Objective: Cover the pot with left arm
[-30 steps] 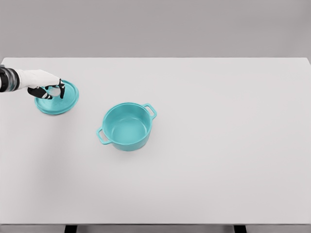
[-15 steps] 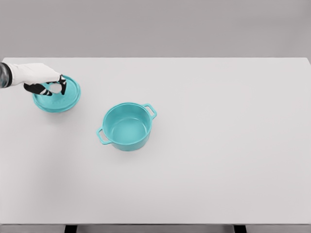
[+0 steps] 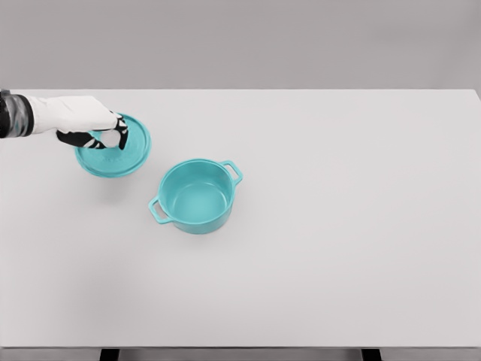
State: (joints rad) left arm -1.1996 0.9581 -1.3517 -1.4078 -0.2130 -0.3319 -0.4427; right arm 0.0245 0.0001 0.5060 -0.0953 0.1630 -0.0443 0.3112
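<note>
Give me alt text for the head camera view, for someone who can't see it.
A white left robot hand reaching in from the left edge grips the knob of a round teal pot lid, held up and to the left of an open teal two-handled pot. The pot stands uncovered on a plain white table; the right arm is not in view.

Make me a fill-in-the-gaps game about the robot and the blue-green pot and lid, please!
1. The left hand holds the teal ____ by its knob.
2. The teal pot on the white table has ____ side handles.
3. The pot is still ____, with nothing on top.
4. In the picture, the lid is to the ____ of the pot.

Missing words: lid; two; uncovered; left
</note>
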